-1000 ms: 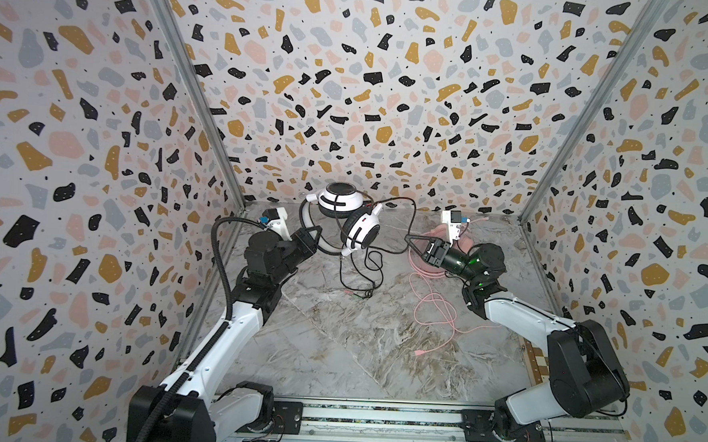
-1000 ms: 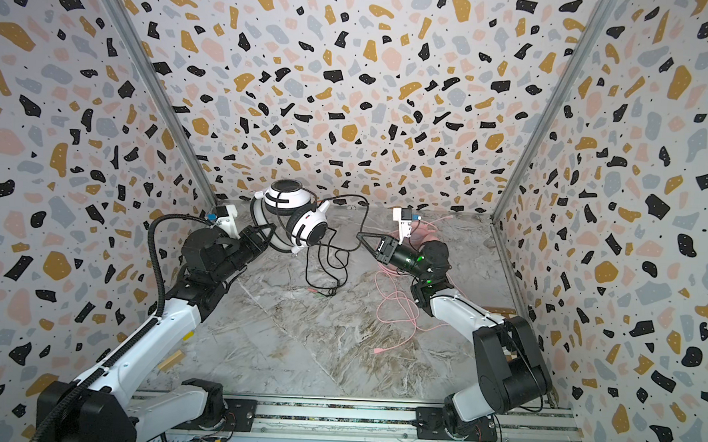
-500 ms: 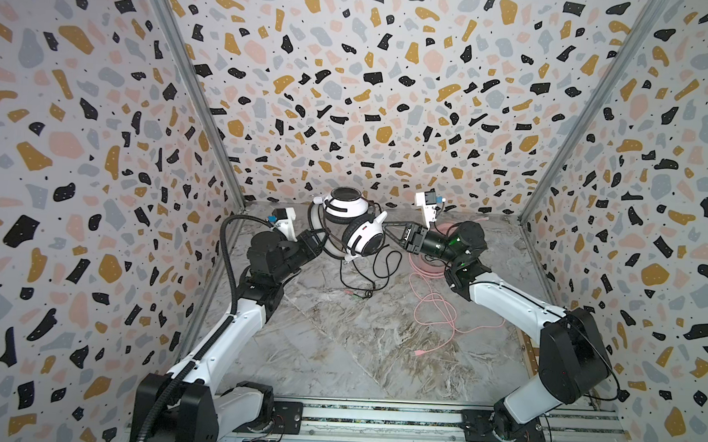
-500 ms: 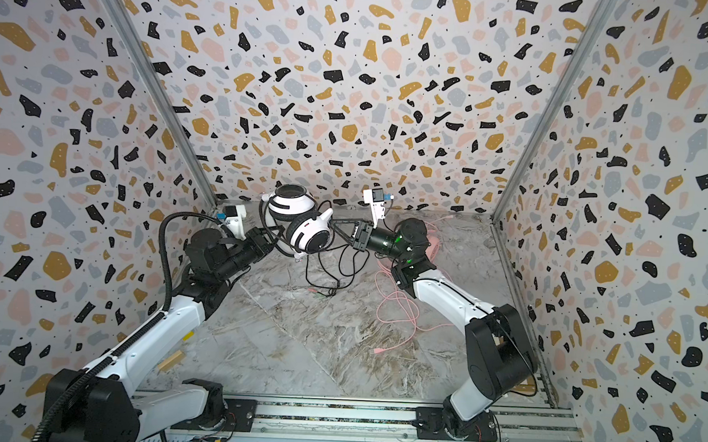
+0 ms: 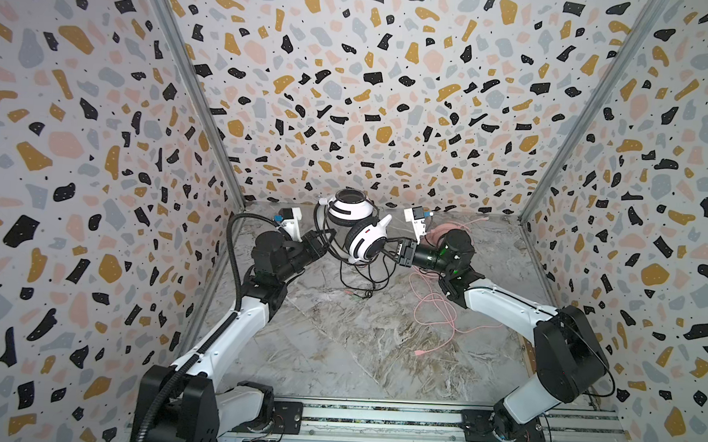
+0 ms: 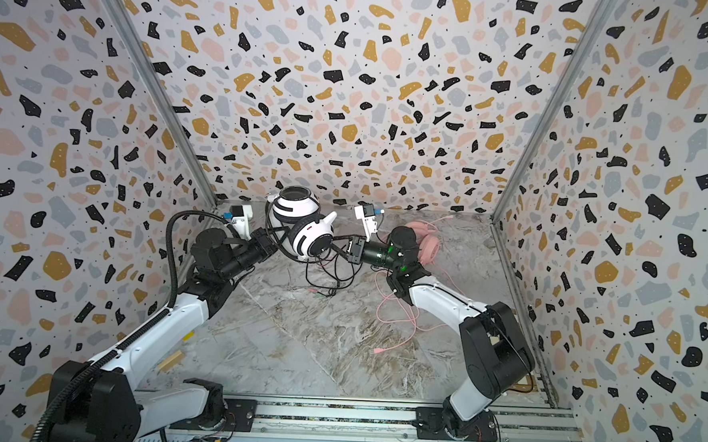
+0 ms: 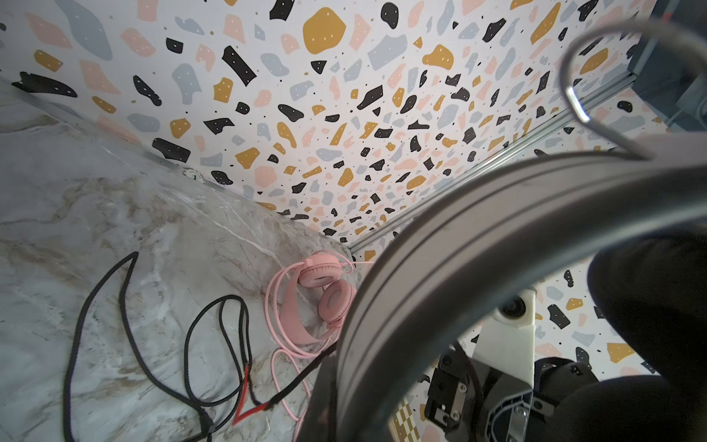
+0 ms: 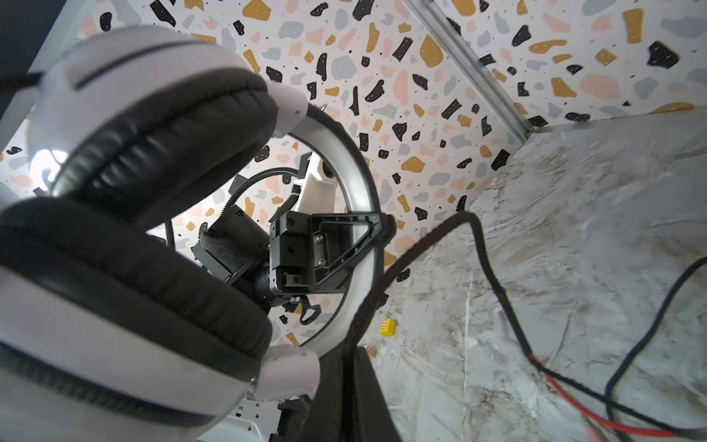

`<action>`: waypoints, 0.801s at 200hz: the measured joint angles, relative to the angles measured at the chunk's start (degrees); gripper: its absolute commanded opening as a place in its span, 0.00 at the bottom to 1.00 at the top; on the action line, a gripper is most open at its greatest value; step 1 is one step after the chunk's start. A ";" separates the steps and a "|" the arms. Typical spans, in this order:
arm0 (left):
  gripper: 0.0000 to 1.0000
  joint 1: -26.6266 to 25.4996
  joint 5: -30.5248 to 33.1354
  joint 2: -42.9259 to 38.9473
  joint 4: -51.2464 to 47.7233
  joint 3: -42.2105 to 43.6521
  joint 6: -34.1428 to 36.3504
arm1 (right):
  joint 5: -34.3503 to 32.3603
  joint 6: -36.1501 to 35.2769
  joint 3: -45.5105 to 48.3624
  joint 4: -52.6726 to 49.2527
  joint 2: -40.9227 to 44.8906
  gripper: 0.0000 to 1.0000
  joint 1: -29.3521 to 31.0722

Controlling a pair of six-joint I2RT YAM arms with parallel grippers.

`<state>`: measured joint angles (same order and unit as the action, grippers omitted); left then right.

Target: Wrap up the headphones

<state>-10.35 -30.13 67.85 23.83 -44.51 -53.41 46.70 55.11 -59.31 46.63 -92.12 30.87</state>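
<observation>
Holding the white headset point(image 5: 363, 243) point(image 6: 314, 241) clear of the table point(image 5: 337, 346), up at 12 o'clock. Clamped tight on its silver band with the left gripper point(image 5: 327, 238), reaching in from 9 o'clock. Pinched closed on the black cable point(image 8: 487, 264) with the right gripper point(image 5: 386, 248), coming from 3 o'clock (just beside the nearer ear cup). Trailing slack loops of that cable onto the table below. Leaving the pink headset point(image 6: 428, 246) point(image 7: 332, 302) flat at 1 o'clock, its pink cable point(image 5: 479, 328) sprawled toward 4 o'clock.

White headphones point(image 8: 153, 145) loom close, band clamped in the left end effector point(image 8: 373, 233); black cable point(image 8: 482, 245) trails across the marble counter point(image 8: 593, 229).
</observation>
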 measured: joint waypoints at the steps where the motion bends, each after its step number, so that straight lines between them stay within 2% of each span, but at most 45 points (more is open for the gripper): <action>1: 0.00 0.00 -0.04 0.00 -0.07 0.00 0.07 | -0.02 -0.09 0.00 -0.04 0.00 0.09 -0.17; 57: 0.00 -0.81 -4.00 0.20 -8.83 -0.24 9.22 | -0.68 -4.79 -2.36 -6.54 0.02 0.10 -6.64; 115: 0.00 -7.34 -4.66 4.26 -24.04 -5.25 23.08 | 2.64 -9.51 -10.19 -11.85 -0.57 0.14 -7.58; 160: 0.00 -9.64 -2.25 6.19 -32.54 -5.27 30.56 | 5.31 -11.72 -13.40 -13.92 -1.99 0.14 -8.15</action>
<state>-19.99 -32.38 74.04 -8.71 -49.78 -22.85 52.01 43.40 -72.71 32.71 -94.11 22.72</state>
